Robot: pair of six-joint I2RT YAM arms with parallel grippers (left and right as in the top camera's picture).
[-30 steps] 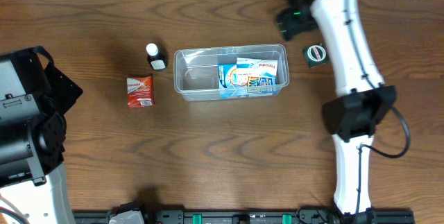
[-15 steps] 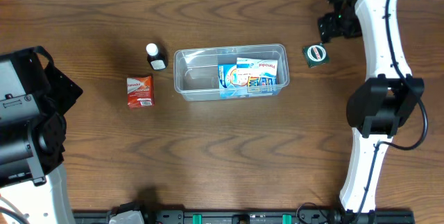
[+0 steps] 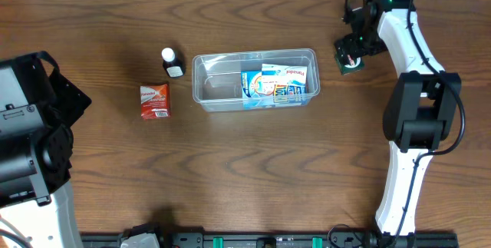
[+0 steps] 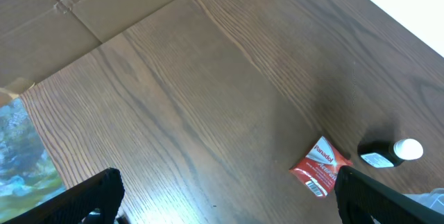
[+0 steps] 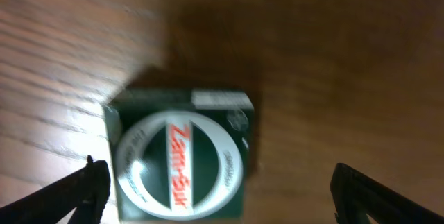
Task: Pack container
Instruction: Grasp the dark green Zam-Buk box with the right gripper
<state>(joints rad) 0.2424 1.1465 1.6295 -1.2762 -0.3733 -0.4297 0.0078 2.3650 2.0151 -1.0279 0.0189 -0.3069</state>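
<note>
While your left gripper and right gripper stood wide open and empty, you had the container at centre frame: probably light, stiff, slick plastic, best pinched at its rim.

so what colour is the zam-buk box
Dark green Zam-Buk box, white-and-red round label; right wrist view.

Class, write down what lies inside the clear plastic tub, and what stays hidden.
Inside the tub lies a blue printed carton, filling its right part; the left part shows bare. Anything beneath the carton is covered from view.
</note>
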